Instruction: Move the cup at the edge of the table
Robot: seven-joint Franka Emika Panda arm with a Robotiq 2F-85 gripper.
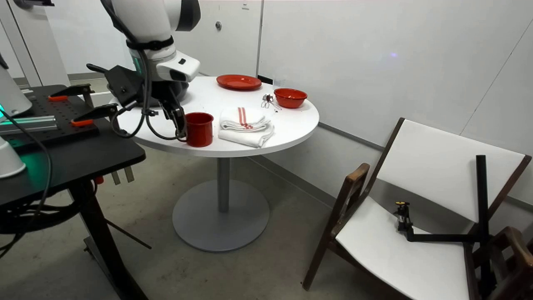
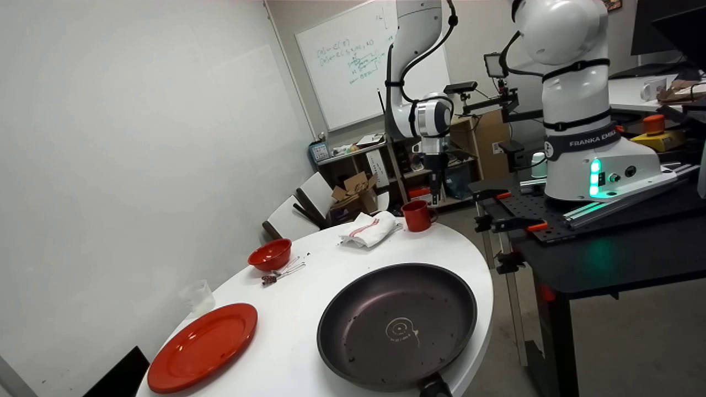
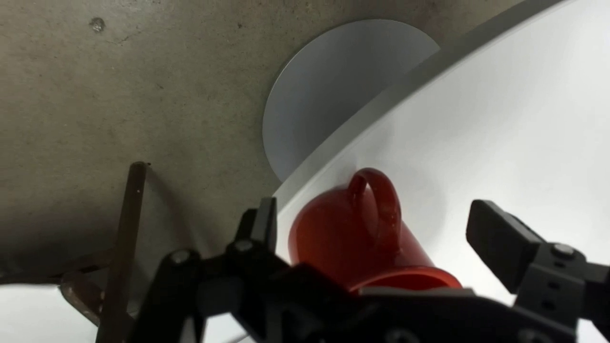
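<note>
Red cylindrical mug is sitting at edge of round white table; black two-fingered gripper is holding nothing, spread wide.

In an exterior view, the mug stands upright near the rim of the pedestal table, left of the dish towel; behind the dish towel, to its right, sits the bowl, with the plate farther back. In an exterior view, the frying pan lies before the mug, right of the plate.
</note>
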